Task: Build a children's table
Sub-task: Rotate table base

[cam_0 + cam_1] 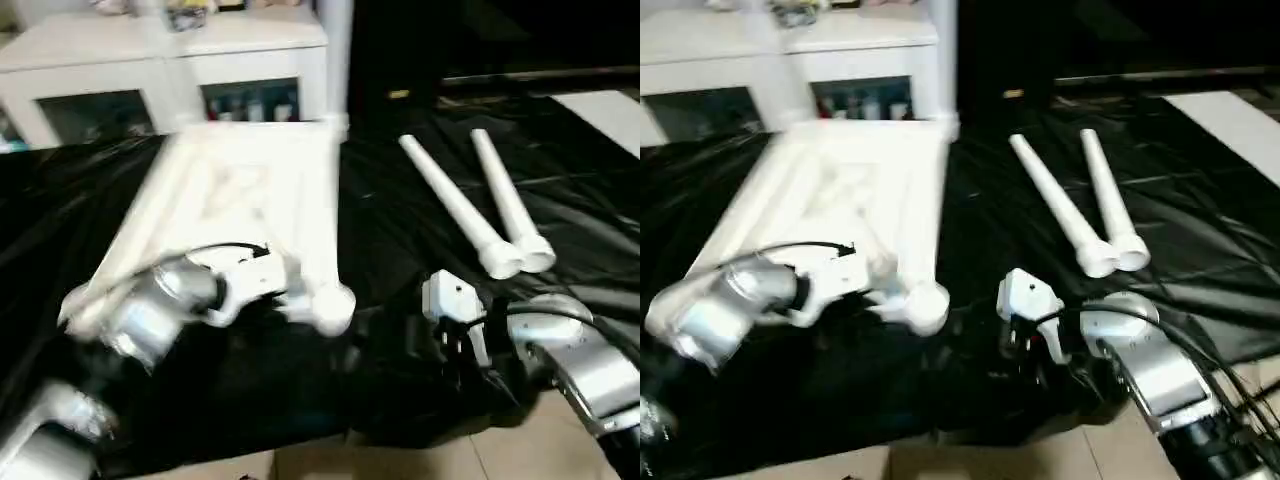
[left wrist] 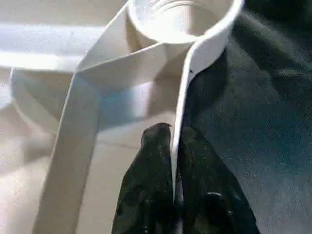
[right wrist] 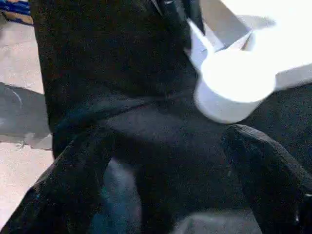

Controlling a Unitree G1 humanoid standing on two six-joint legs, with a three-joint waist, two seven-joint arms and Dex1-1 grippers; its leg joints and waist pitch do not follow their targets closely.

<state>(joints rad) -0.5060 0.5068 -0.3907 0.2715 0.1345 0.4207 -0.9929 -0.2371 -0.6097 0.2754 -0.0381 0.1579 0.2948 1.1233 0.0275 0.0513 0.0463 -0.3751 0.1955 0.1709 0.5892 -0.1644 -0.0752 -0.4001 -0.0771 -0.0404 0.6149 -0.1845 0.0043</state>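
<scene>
Rim of tabletop (image 2: 181, 105) sits clamped in left tool (image 2: 174, 161) (right tool (image 3: 165, 180) gapes), tabletop blurred.

Head eyes: high above the worktop (image 1: 420, 230), facing forward-down at the tabletop (image 1: 250, 190).
Left wrist: close on its corner socket (image 2: 180, 19).
Right wrist: low, near, facing that socket (image 3: 234, 87).

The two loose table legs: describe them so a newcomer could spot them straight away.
On the black-sheeted table, look to the robot's right of the upturned white tabletop. There lie the two loose legs, long white tapered rods side by side, almost touching at their wider near ends. Unlike the tabletop, which the left end effector pinches by its rim, nothing touches them.
</scene>
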